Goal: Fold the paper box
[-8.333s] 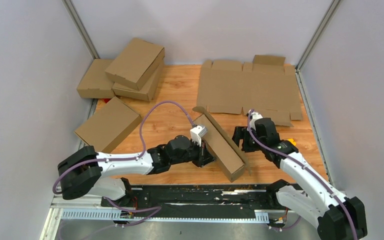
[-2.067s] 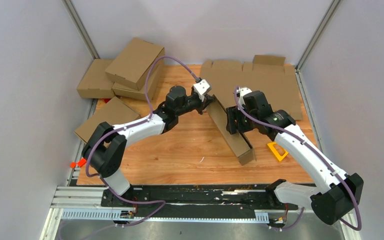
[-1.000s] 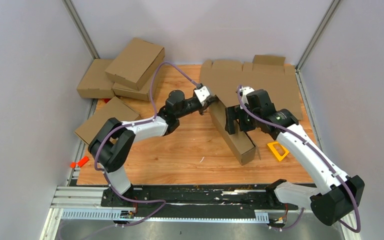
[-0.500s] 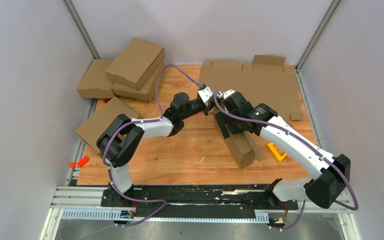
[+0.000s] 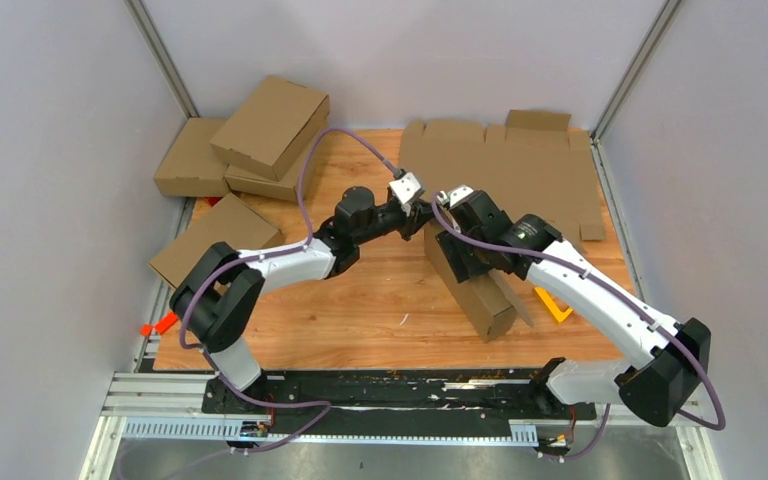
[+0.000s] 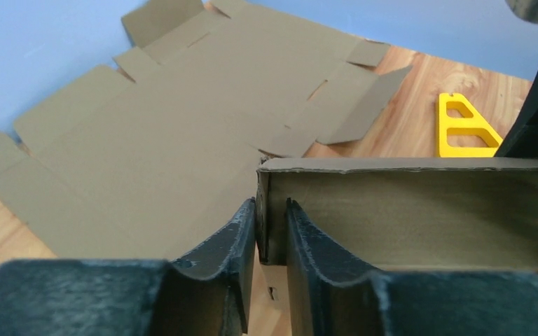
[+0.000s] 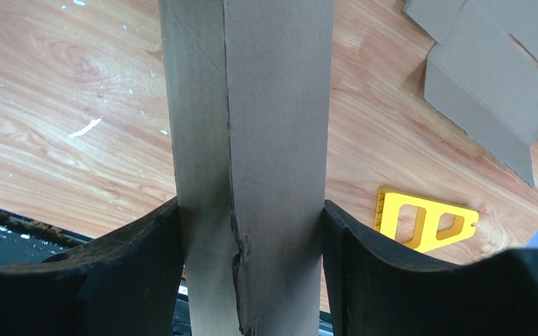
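Top external view first: places the paper box point(image 5: 485, 300) just right of the worktop's point(image 5: 360, 310) centre, tipped up on one long narrow side, between the two arms. Lays its long axis on a diagonal: far end pointing back-left at the left pincer point(image 5: 420, 213), near end pointing front-right toward the near edge, just beside the yellow piece point(image 5: 558, 308). Shows a loose flap sticking out close to that near end.

Left wrist view: puts the left pincer astride the box's far end wall, one finger on each side, with cardboard filling only a small part of the gap. Not gripping, merely resting around it.

Right wrist view: has the right pincer point(image 7: 252, 210) pinching the box across its narrow width, both fingers against the side faces, with a ragged seam on the face between them.

Judged as a squaring-up and closing step. To do it well:
- Squeeze only enough to bring the walls parallel, not enough to dent the corrugations.
- Press flat, away from the ragged seam.
- Steady the box upright with the right pincer before freeing the far end wall.
- Then tuck the loose flap along the long axis, not across it.
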`<move>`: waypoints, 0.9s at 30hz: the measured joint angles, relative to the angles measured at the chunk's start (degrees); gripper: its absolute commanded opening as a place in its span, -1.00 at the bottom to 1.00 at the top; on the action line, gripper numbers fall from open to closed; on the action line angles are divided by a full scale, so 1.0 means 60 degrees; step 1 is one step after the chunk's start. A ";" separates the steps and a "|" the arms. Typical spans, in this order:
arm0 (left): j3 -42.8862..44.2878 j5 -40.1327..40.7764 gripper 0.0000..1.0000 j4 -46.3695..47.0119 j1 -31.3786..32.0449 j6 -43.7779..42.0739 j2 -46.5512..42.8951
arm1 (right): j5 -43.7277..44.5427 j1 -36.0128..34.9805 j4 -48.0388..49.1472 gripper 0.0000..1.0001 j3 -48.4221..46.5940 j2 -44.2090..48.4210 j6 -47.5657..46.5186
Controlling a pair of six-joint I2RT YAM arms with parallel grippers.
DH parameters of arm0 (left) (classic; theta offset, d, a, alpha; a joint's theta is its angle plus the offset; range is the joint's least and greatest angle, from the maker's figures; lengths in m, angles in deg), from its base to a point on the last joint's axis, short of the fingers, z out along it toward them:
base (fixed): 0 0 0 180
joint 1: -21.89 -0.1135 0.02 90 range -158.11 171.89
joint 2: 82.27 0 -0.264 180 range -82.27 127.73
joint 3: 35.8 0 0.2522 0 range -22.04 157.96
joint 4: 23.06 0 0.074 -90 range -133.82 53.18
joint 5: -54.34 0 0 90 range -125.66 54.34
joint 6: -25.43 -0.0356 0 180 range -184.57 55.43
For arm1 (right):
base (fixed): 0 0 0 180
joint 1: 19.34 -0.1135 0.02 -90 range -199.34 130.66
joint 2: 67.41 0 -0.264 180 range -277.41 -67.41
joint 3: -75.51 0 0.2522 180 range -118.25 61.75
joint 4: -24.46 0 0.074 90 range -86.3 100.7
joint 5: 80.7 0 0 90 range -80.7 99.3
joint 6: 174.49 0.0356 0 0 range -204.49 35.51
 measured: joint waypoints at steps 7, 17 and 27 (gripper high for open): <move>-0.1005 0.0525 0.15 -0.1494 0.0062 0.0382 -0.1770 | -0.0692 -0.0044 0.0117 -0.07 0.0138 0.0277 -0.0138; -0.3202 0.3497 1.00 -0.4717 0.0036 0.1738 -0.6102 | -0.1486 -0.0871 0.0568 -0.04 0.0146 0.0284 0.0062; -0.3355 0.3850 1.00 -0.6153 -0.0980 0.4142 -0.7694 | -0.2116 -0.1231 0.1158 0.02 0.0637 0.0681 0.0080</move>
